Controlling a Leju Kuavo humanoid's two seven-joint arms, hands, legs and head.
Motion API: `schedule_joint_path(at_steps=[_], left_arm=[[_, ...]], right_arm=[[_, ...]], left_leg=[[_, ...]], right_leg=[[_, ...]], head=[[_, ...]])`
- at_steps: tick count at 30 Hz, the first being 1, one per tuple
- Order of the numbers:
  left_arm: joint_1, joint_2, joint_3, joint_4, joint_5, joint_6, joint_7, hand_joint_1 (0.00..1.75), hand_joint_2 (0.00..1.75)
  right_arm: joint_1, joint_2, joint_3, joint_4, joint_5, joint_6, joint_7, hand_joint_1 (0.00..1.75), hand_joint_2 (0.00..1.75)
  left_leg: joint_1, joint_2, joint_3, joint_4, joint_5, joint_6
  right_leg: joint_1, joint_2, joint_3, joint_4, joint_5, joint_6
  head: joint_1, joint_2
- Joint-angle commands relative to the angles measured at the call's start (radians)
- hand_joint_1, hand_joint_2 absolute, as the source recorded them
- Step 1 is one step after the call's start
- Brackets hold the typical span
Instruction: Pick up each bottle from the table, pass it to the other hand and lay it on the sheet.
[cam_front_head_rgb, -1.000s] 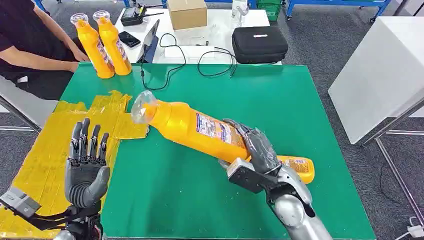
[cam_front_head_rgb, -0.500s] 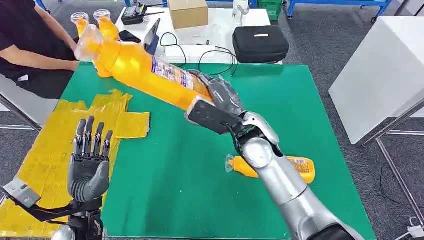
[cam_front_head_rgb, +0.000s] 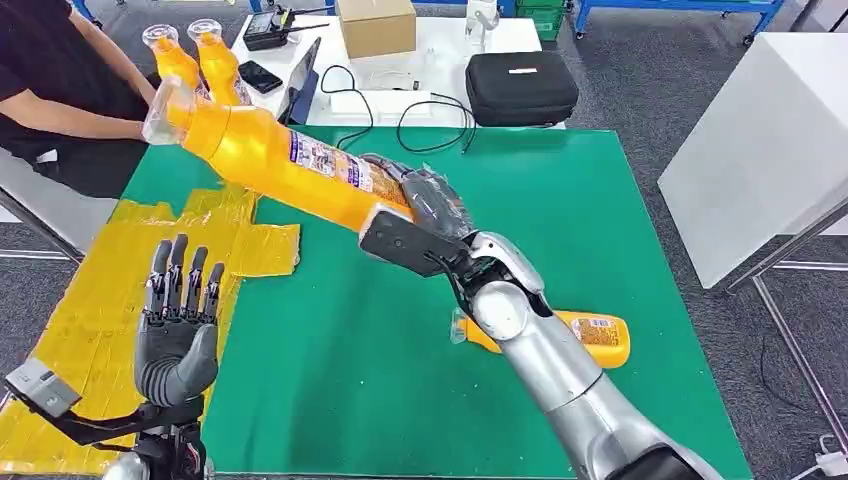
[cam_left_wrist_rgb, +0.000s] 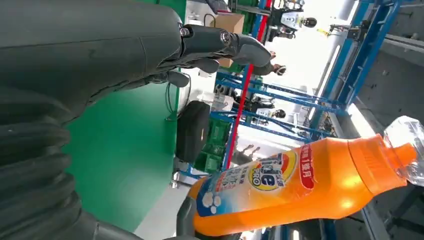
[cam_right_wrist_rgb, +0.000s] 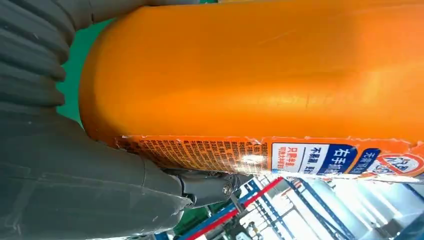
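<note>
My right hand (cam_front_head_rgb: 425, 215) grips an orange bottle (cam_front_head_rgb: 285, 160) by its base and holds it high over the green table (cam_front_head_rgb: 560, 200), clear cap pointing to the far left. The same bottle (cam_left_wrist_rgb: 300, 185) (cam_right_wrist_rgb: 260, 70) shows in both wrist views, and my right hand (cam_right_wrist_rgb: 75, 170) wraps its base. My left hand (cam_front_head_rgb: 178, 320) (cam_left_wrist_rgb: 100, 55) is raised with its fingers spread, holding nothing, above the yellow sheet (cam_front_head_rgb: 90, 290) at the table's left. A second orange bottle (cam_front_head_rgb: 580, 335) lies on its side on the green mat at the right. Two more bottles (cam_front_head_rgb: 205, 60) stand at the far left corner.
A person (cam_front_head_rgb: 50, 90) sits at the far left beside the standing bottles. Behind the green table, a white table (cam_front_head_rgb: 440, 50) carries a cardboard box (cam_front_head_rgb: 374, 25), a black case (cam_front_head_rgb: 520, 88), cables and phones. A white cabinet (cam_front_head_rgb: 760, 140) stands to the right.
My right hand has lifted the bottle higher and to the far left. The left hand has hardly moved.
</note>
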Motion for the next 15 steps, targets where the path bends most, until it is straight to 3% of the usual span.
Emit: schedule_joint_path(at_steps=[1,7,10,15], left_arm=[[-0.031,0.018,0.002,0.063,-0.009,-0.006,0.000,0.00,1.75],[-0.040,0.009,-0.002,0.069,-0.015,0.002,0.001,0.00,1.75],[-0.049,0.016,0.028,0.072,-0.007,0.017,0.005,0.00,1.75],[-0.094,0.012,0.024,0.111,-0.003,-0.004,0.017,0.00,1.75]], right_arm=[[-0.044,0.025,0.048,0.076,-0.004,-0.004,-0.002,1.75,1.75],[-0.021,0.065,0.122,0.095,0.012,-0.003,-0.009,1.75,1.75],[0.023,0.100,0.221,0.108,0.056,0.016,-0.021,1.75,1.75],[0.032,0.211,0.340,0.299,0.083,-0.036,-0.012,1.75,1.75]], left_leg=[[0.000,0.002,0.002,0.000,-0.001,-0.002],[0.001,0.004,0.005,0.000,-0.002,-0.003],[0.001,0.004,0.005,-0.001,-0.002,-0.003],[0.001,0.007,0.008,-0.003,-0.002,-0.004]], right_leg=[[0.000,0.001,0.002,0.000,-0.001,0.000],[0.001,0.002,0.005,-0.001,-0.001,-0.001],[0.001,0.002,0.003,-0.001,-0.001,-0.001],[0.001,0.005,0.006,-0.002,-0.001,-0.002]], head=[[0.000,0.000],[0.000,0.000],[0.000,0.000],[0.000,0.000]])
